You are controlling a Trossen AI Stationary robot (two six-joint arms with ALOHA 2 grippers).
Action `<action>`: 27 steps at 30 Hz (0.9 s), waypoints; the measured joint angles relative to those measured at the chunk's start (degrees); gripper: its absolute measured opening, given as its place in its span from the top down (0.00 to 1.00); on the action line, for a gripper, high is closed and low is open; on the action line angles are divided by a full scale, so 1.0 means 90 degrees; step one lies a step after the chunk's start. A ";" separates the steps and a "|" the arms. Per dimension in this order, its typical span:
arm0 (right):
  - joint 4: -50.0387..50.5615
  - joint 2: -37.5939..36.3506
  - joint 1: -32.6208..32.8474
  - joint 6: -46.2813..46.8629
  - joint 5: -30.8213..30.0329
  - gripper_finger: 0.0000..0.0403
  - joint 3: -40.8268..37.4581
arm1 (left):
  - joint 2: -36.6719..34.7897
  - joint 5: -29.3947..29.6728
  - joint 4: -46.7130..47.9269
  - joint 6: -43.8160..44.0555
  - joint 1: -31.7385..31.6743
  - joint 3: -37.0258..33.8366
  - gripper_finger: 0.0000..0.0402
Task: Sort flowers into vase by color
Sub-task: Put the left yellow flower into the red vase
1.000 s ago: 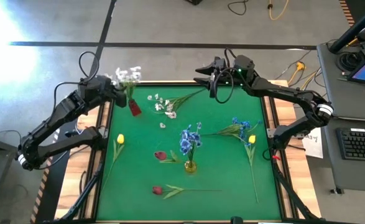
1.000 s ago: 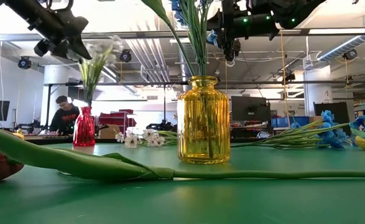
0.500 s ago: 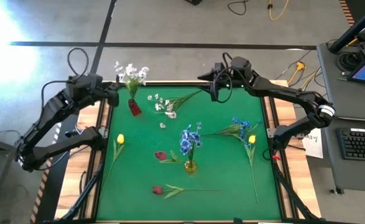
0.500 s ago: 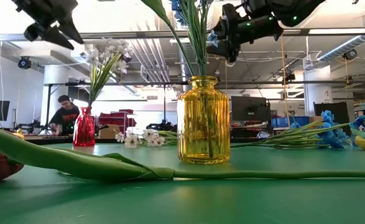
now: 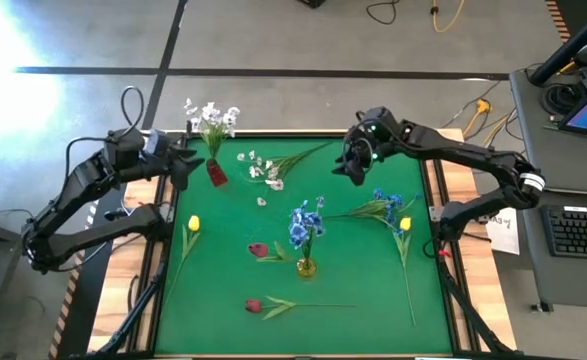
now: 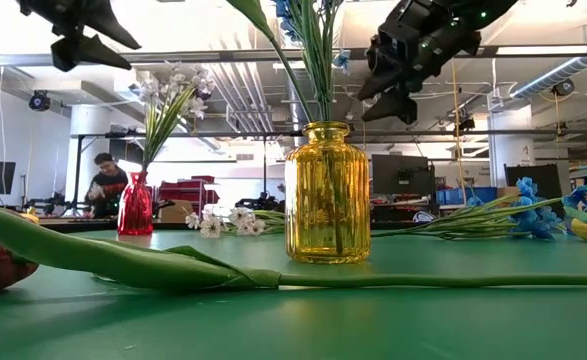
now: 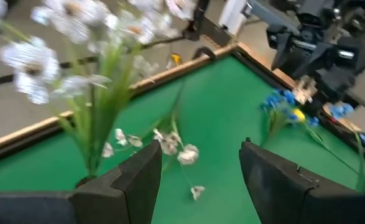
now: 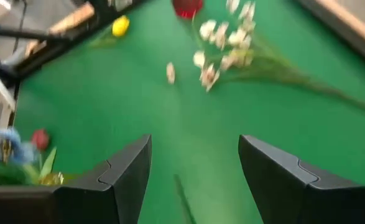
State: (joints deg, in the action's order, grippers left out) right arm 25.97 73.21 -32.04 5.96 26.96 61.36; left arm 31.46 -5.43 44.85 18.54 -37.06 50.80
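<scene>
My right gripper [image 5: 351,166] hung spread and empty above the loose spray of small white plastic blossoms [image 5: 265,172] lying near the red glass vase [image 5: 216,173]; light, floppy, so I'd judged its thin green stem the spot to pinch

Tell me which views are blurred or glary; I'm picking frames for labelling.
Left wrist view: white blossoms smeared. Right wrist view: white spray soft with motion blur. High view: glare washes the floor's upper-left corner. Low view: yellow vase sharp, ceiling lights bright.
</scene>
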 joint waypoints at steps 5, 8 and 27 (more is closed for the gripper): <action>0.0230 0.0002 0.0192 0.0000 -0.0002 0.42 0.0005 | 0.0282 -0.0007 -0.0088 0.0087 0.0572 -0.0007 0.50; 0.0378 0.0002 0.0205 -0.0006 -0.0002 0.42 0.0005 | 0.0432 -0.0011 0.0351 0.0490 0.0936 0.0052 0.50; 0.0389 0.0002 0.0200 -0.0507 -0.0012 0.42 0.0005 | 0.1433 0.0029 0.2036 0.4415 0.3479 -0.0812 0.50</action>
State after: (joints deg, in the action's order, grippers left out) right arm 29.47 73.23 -30.24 1.39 26.85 61.41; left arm 44.35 -5.17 63.18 58.28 -5.75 43.49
